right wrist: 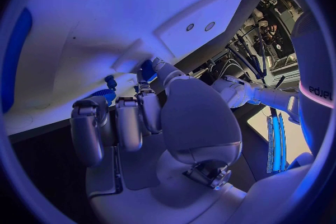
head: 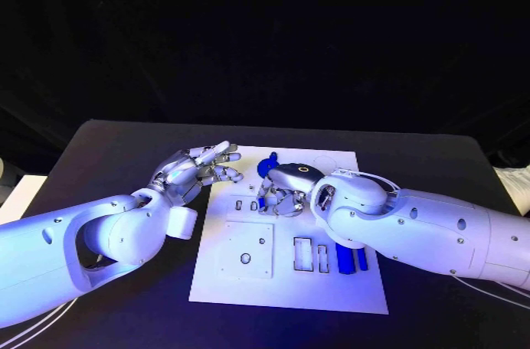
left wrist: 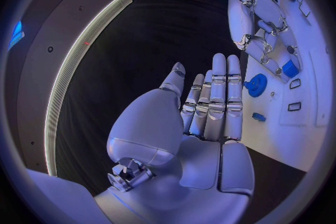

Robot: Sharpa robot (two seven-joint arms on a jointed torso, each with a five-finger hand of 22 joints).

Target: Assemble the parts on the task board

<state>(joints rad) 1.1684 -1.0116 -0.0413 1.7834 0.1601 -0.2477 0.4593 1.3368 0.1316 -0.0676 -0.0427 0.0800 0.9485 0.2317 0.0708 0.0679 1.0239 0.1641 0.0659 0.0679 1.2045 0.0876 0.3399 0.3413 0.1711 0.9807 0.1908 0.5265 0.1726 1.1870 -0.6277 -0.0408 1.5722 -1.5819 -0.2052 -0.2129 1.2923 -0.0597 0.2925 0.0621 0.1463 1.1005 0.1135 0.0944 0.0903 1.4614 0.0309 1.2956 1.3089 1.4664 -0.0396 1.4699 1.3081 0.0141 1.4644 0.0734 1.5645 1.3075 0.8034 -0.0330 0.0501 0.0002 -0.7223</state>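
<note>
The white task board (head: 285, 284) lies in the middle of the black table. My right hand (head: 285, 188) hovers low over the board's far part with its fingers curled down, pinching a small blue part (left wrist: 289, 69) at its fingertips; the same small blue part (right wrist: 147, 70) shows in the right wrist view. Just beyond it a round blue part (head: 266, 165) sits on the board. My left hand (head: 201, 170) is held up beside the board's far left edge, fingers (left wrist: 218, 89) straight, holding nothing. A tiny blue piece (left wrist: 259, 117) lies on the board near it.
Two long blue parts (head: 354, 259) lie along the board's right edge beside two upright rectangular slots (head: 302, 253). A square recessed panel (head: 245, 249) with a small hole takes up the board's left middle. Small slots (head: 239, 205) sit just past it. Black table (head: 110, 150) surrounds the board.
</note>
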